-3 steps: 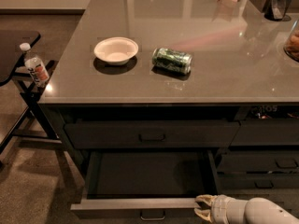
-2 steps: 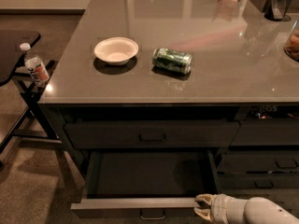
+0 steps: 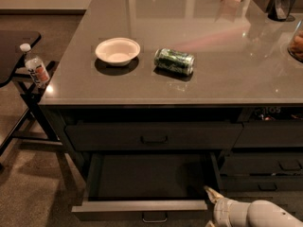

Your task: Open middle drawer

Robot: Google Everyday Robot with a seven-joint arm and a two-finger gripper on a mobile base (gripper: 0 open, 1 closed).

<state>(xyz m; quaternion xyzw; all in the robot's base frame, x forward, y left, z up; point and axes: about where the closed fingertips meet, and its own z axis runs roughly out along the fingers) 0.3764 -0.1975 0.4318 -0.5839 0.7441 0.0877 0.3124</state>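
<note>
The middle drawer [image 3: 142, 205] stands pulled out below the counter, and its dark flat inside [image 3: 147, 176] shows with nothing in it. Its small loop handle [image 3: 155, 217] sits at the centre of the front, at the bottom edge of the view. My gripper [image 3: 211, 198], on the white arm [image 3: 255, 214], is at the right end of the drawer's front, right beside its front right corner. I cannot tell whether it touches the drawer.
A closed wide drawer [image 3: 154, 136] lies above the open one, and narrower closed drawers [image 3: 277, 164] to the right. The grey countertop [image 3: 227, 65] holds a white bowl [image 3: 118, 51] and a green can [image 3: 174, 61] on its side. A water bottle [image 3: 35, 67] rests on a black stand at the left.
The drawer stays open at the same place. The gripper has shifted only slightly at the drawer's front right corner.
</note>
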